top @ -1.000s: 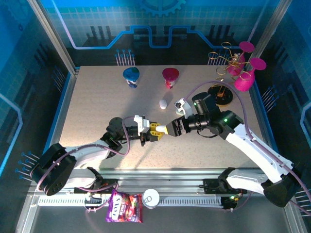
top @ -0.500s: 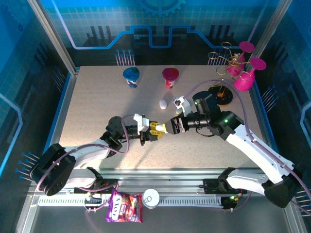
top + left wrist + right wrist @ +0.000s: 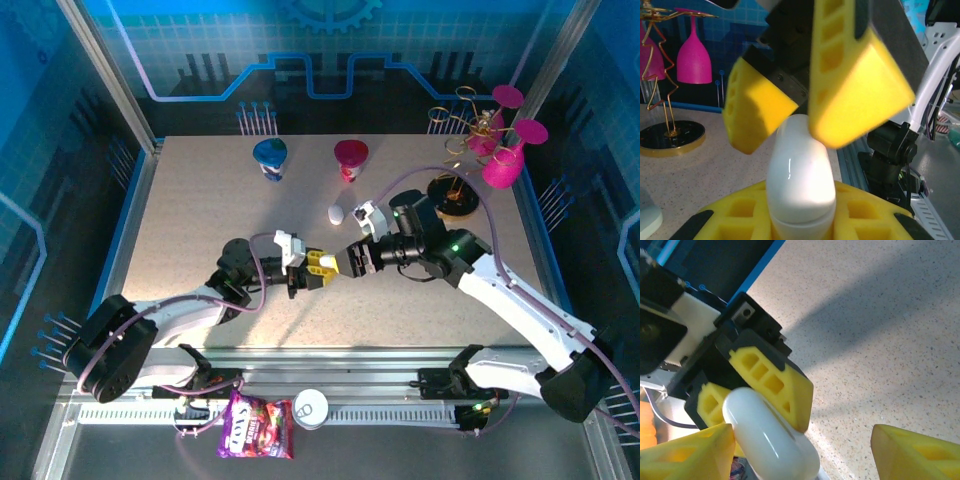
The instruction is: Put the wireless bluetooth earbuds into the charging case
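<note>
This is a robotics lab cell, not anyone's home. A speckled counter (image 3: 200, 300) sits boxed in by aluminium frame posts (image 3: 105, 70) and blue circuit-pattern wall panels (image 3: 300, 60). Two white robot arms (image 3: 510, 300) trailing purple cables are bolted to a slotted metal rail (image 3: 380, 410) along the near edge. Pink wine glasses (image 3: 500, 165) on a gold wire stand (image 3: 462, 130) and a snack bag (image 3: 258, 425) look like test props.

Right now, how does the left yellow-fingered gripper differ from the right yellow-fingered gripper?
The left gripper is shut on the glossy white oval case; the right gripper is open. The left gripper clamps one end of the case; the right gripper's fingers straddle the other end. Both have yellow fingers.
</note>
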Robot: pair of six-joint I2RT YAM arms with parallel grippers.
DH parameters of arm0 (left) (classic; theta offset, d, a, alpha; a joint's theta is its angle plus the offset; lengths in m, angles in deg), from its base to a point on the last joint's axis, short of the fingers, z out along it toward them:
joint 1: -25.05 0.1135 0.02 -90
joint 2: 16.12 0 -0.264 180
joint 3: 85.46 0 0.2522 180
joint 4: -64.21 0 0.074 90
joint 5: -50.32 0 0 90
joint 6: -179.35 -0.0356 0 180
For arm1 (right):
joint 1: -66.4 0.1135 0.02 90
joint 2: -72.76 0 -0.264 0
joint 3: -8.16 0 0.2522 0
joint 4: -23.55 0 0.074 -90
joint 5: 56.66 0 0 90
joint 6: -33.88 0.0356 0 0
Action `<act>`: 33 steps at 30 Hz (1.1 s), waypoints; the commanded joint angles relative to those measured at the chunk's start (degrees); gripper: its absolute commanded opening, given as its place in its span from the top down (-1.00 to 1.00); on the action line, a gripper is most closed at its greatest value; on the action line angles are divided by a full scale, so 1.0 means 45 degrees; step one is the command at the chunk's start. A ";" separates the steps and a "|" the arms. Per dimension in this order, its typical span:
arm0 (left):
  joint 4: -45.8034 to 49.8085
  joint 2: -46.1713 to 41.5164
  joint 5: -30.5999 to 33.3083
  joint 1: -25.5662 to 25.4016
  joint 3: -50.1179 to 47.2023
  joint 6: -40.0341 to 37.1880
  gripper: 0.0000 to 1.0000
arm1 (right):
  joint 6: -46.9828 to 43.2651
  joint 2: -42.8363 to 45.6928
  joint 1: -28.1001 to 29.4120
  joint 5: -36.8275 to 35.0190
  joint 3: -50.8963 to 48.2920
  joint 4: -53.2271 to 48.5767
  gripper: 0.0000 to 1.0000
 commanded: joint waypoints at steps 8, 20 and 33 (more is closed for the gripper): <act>-0.2222 0.0005 -0.0322 0.0187 0.0313 0.0623 1.00 | -0.0950 -0.0369 0.0642 -0.1836 -0.0009 -0.1417 -0.42; -0.1312 -0.0413 -0.0791 0.0290 0.0015 0.0360 1.00 | -0.1057 0.0247 0.0473 -0.2855 0.0710 -0.0053 -0.41; -0.1058 -0.0234 -0.1069 0.0273 0.0071 0.0341 1.00 | -0.0464 0.0775 -0.0226 -0.3251 0.0476 0.1537 -0.40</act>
